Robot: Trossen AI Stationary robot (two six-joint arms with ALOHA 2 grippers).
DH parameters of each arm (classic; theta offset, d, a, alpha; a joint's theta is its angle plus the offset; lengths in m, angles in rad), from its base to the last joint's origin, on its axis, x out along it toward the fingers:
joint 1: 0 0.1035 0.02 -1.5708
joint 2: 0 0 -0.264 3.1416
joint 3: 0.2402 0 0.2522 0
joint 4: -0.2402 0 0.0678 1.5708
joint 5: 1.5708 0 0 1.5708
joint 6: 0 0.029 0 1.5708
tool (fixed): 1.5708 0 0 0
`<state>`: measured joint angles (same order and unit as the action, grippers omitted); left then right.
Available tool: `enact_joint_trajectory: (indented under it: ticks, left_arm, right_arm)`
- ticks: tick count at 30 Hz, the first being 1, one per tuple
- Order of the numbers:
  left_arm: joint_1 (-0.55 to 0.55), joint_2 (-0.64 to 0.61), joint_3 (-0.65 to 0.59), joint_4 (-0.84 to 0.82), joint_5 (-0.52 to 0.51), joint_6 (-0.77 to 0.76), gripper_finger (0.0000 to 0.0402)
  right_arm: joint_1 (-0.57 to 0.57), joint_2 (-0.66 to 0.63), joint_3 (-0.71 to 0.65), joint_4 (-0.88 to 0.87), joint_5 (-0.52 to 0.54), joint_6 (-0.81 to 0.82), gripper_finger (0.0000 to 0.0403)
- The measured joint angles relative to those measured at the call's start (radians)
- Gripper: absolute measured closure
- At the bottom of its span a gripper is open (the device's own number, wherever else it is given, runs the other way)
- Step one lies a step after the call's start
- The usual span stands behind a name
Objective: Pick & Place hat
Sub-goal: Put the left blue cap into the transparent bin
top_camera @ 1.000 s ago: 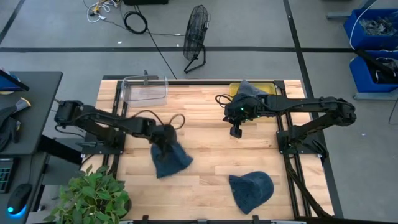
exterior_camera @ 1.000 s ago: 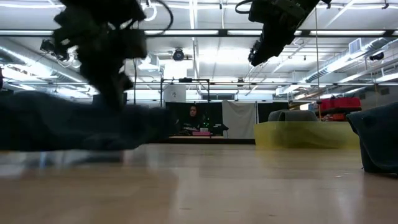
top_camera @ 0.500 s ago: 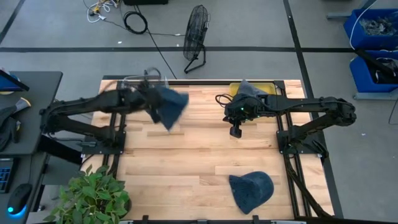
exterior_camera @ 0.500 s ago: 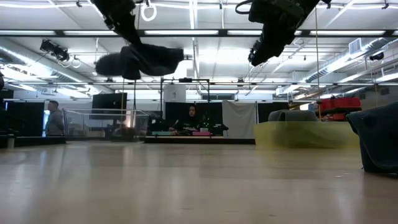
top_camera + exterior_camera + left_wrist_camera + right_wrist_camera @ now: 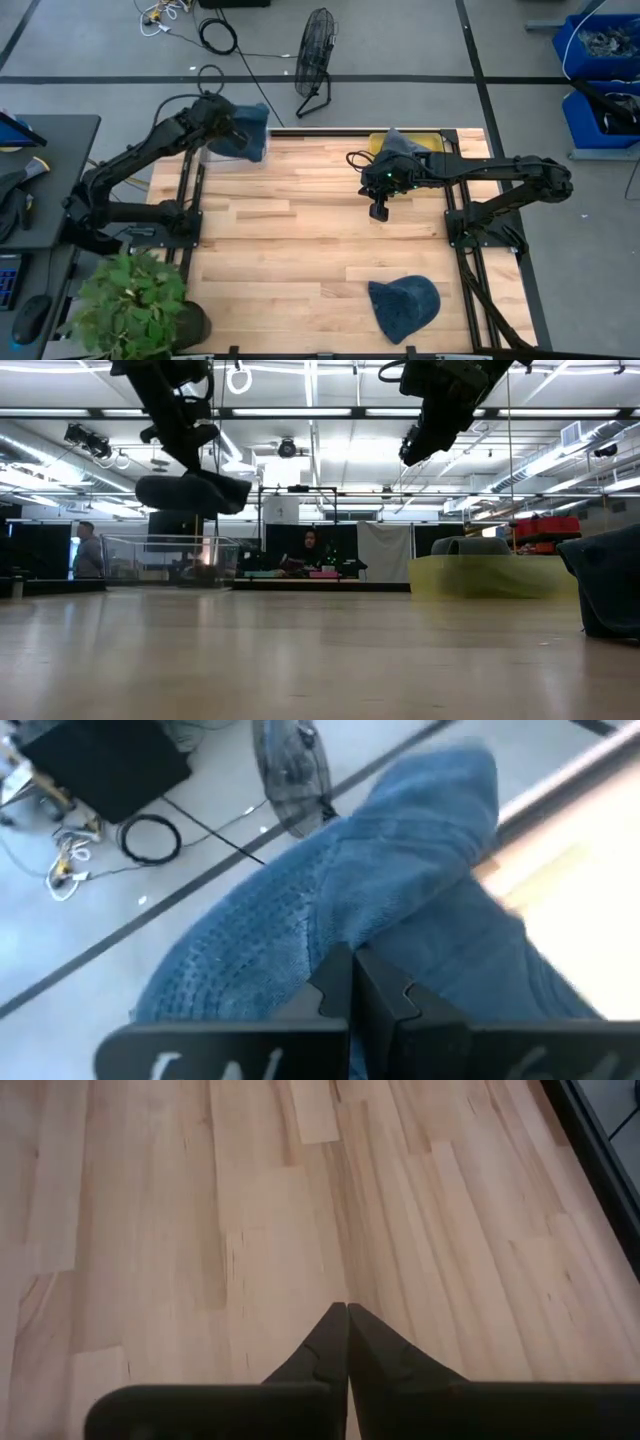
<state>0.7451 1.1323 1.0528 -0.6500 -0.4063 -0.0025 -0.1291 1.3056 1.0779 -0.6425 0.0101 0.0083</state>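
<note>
High view: left pincer is raised over the far left corner of the desk, clamped on a blue hat. The hat hangs above the clear bin that sits at that corner; most of the bin is covered by hat and arm. Left wrist view confirms the grip: both fingers pressed together into the blue knit fabric, floor beyond.

Right pincer hovers over the middle of the desk towards the far side, fingers closed on nothing; right wrist view shows the tips meeting above bare wood planks.

A second blue hat lies on the desk near the front edge, right of centre. A third, greyish hat appears to rest in the yellow tray at the far right corner, though the right arm hides part of it.

Desk surface: light butcher-block wood, dark frame.

Room: grey floor with dark tape lines, a floor fan behind the desk, a coiled black cable, blue crates at far right, a potted plant at the front left corner. Low view: a seated person far behind, another person standing at left.
</note>
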Motion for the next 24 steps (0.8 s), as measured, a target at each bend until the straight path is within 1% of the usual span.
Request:
enact_joint_trajectory:
  ticks: [4, 9, 12, 15, 18, 24]
  left_arm:
    - [0.016, 0.000, -0.015, 0.008, 0.002, -0.045, 0.0399]
    - [-0.006, 0.000, -0.015, 0.010, -0.005, -0.119, 0.0399]
    - [-0.014, 0.000, -0.015, -0.012, -0.034, -0.173, 0.0395]
    - [-0.014, 0.001, -0.015, -0.056, -0.092, -0.252, 0.0392]
    - [-0.015, 0.021, -0.015, -0.068, -0.134, -0.311, 0.0391]
    - [-0.017, 0.110, -0.015, -0.077, -0.141, -0.380, 0.0390]
  right_arm:
    - [0.000, 0.000, 0.000, 0.000, 0.000, 0.000, 0.0396]
    - [0.000, 0.000, 0.000, 0.003, 0.000, 0.000, 0.0396]
    - [0.000, 0.000, 0.000, 0.009, 0.000, 0.000, 0.0396]
    - [0.000, 0.000, 0.000, 0.011, 0.000, 0.000, 0.0396]
    - [0.000, 0.000, 0.000, 0.011, 0.000, 0.000, 0.0396]
    - [0.000, 0.000, 0.000, 0.014, 0.000, 0.000, 0.0396]
